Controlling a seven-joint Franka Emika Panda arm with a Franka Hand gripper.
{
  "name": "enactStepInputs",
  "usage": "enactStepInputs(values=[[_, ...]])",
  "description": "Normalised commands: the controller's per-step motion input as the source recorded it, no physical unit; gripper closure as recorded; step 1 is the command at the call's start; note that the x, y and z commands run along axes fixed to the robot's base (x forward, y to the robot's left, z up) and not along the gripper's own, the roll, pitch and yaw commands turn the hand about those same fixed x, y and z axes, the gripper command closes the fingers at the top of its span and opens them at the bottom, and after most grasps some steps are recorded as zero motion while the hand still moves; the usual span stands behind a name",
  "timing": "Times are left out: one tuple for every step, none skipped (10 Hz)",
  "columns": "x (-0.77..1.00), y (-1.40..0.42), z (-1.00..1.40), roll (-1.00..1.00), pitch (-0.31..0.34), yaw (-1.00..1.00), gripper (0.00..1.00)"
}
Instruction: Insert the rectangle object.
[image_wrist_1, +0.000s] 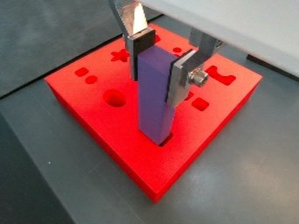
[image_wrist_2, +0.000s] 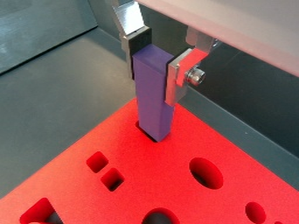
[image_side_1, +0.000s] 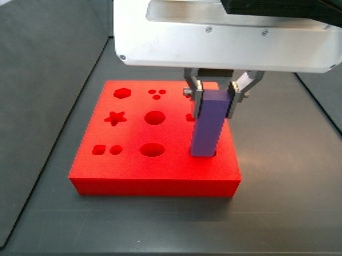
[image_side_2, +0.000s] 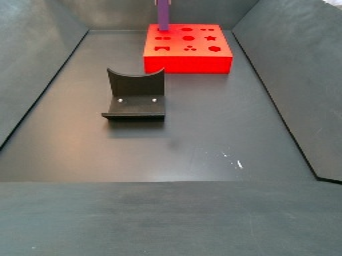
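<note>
Over the red board (image_side_1: 134, 170), my claw (image_wrist_1: 162, 54) grips the top of the upright purple block (image_wrist_1: 156, 96), whose lower end sits in a slot near the board's edge. Insertion seems underway; next, I'd push straight down, then release.

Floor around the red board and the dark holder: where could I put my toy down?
Widest bare floor lies in front of the holder; more lies beside it, below the red board. It is crowded at the board's edge, where the gripper grips the block upright.
</note>
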Motion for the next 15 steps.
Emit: enactStepInputs(values=[[0.1,-0.09,-0.15,0.08,-0.021,0.05,1.0],[0.12,-0.04,-0.19,0.11,-0.026,0.05,1.0],[0.15,0.0,-0.2,0.14,-0.02,0.03,1.0],[0.15,0.0,-0.18,0.12,-0.013,0.03,1.0],[0.08,0.0,-0.17,0.11,-0.009,0.0,1.0],[0.0,-0.04,-0.13,0.09,-0.003,0.0,1.0],[0.0,-0.02,-0.24,0.02,-0.019,0.0,1.0],[0.0,0.0,-0.43,-0.02,-0.074,0.0,1.0],[0.0,0.0,-0.54,-0.06,-0.116,0.0,1.0],[0.0,0.0,-0.58,-0.03,-0.13,0.0,1.0],[0.0,0.0,-0.59,-0.01,-0.14,0.0,1.0],[0.0,0.0,-0.61,-0.01,-0.153,0.0,1.0],[0.0,0.0,-0.58,0.0,-0.146,0.0,1.0],[0.0,-0.01,-0.09,0.0,-0.011,0.0,1.0],[0.0,0.0,0.0,0.0,0.0,0.0,1.0]])
